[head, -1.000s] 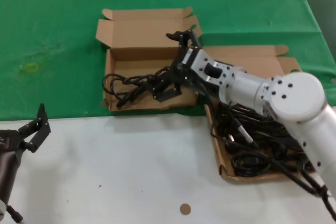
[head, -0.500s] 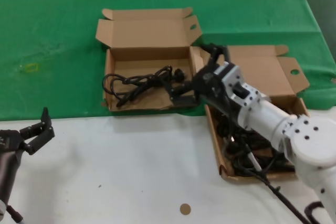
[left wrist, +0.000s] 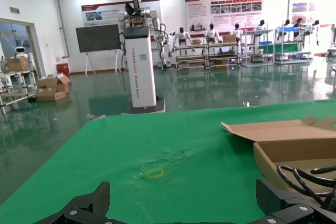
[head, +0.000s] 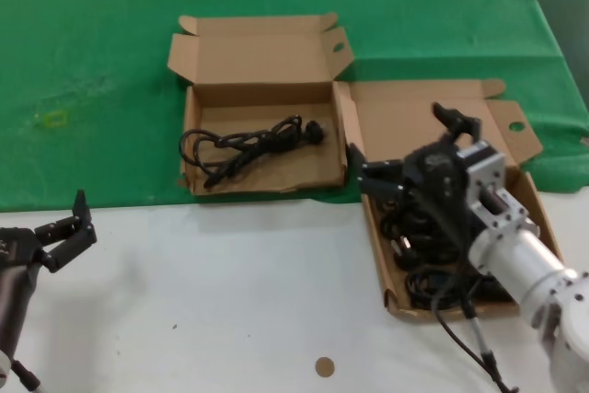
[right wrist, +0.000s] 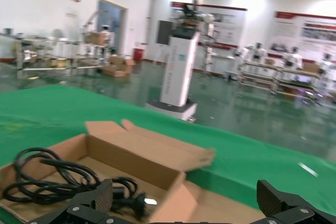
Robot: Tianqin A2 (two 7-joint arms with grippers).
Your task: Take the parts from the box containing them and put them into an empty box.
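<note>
The box with the small round flap hole (head: 405, 117) lies on the right and holds several black cables (head: 428, 269). The box with the oval flap hole (head: 258, 94) lies to its left and holds one black cable (head: 241, 144). My right gripper (head: 400, 140) is open and empty, above the far left part of the right box. In the right wrist view its gripper (right wrist: 184, 205) faces the left box (right wrist: 131, 161) and the cable in it (right wrist: 52, 177). My left gripper (head: 63, 227) is open and idle over the white table at the far left.
The right box straddles the line between the green cloth (head: 92, 62) and the white table (head: 230, 283). A small brown disc (head: 324, 366) lies on the table near the front edge. The left wrist view shows the left box (left wrist: 294, 142) off to one side.
My right gripper has let go of a black cable in the left box and drawn back to the right, over the right box. The left arm barely moved.
</note>
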